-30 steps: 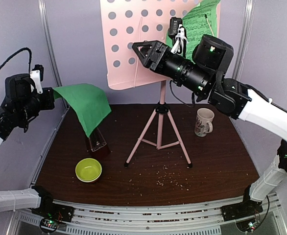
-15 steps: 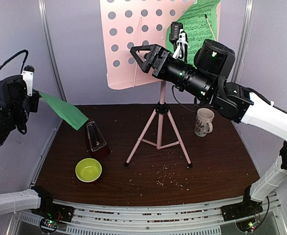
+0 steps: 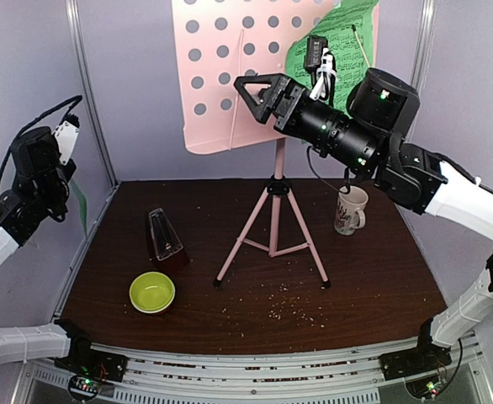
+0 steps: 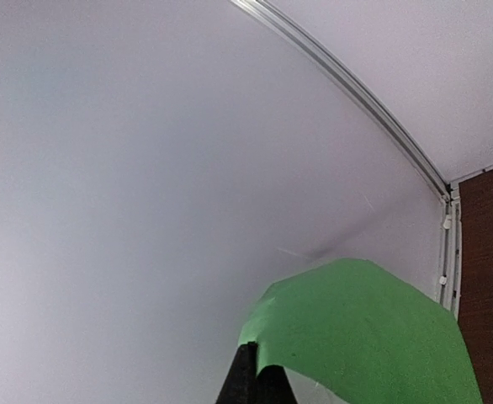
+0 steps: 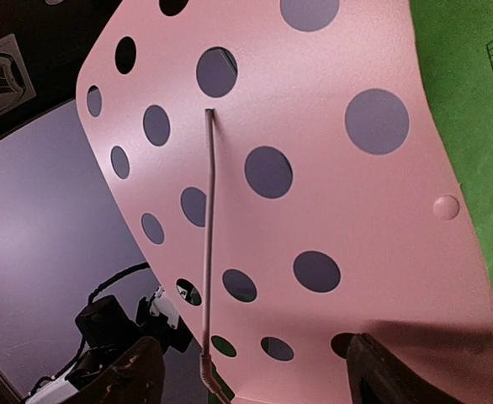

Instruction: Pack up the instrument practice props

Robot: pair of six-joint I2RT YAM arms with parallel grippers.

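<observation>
The pink music stand (image 3: 273, 225) stands mid-table on its tripod, its perforated desk (image 3: 221, 76) up high. One green sheet-music page (image 3: 347, 34) rests on the desk's right side. My right gripper (image 3: 259, 91) hovers open just in front of the desk; in the right wrist view its fingers (image 5: 133, 374) flank the pink desk (image 5: 314, 194) without touching it. My left gripper (image 4: 257, 374) is shut on a corner of a second green page (image 4: 373, 337), held beyond the table's left edge, where only a sliver of that page (image 3: 80, 206) shows. The dark red metronome (image 3: 164, 240) stands under its clear cover.
A yellow-green bowl (image 3: 152, 292) sits front left, near the metronome. A white mug (image 3: 350, 209) stands to the right of the tripod. Crumbs lie scattered on the dark table (image 3: 347, 286). A metal frame post (image 3: 91, 93) rises close to my left arm.
My left arm has swung the green page left, off the table toward the wall, and it now hangs edge-on. My right gripper has opened wider and shifted slightly right.
</observation>
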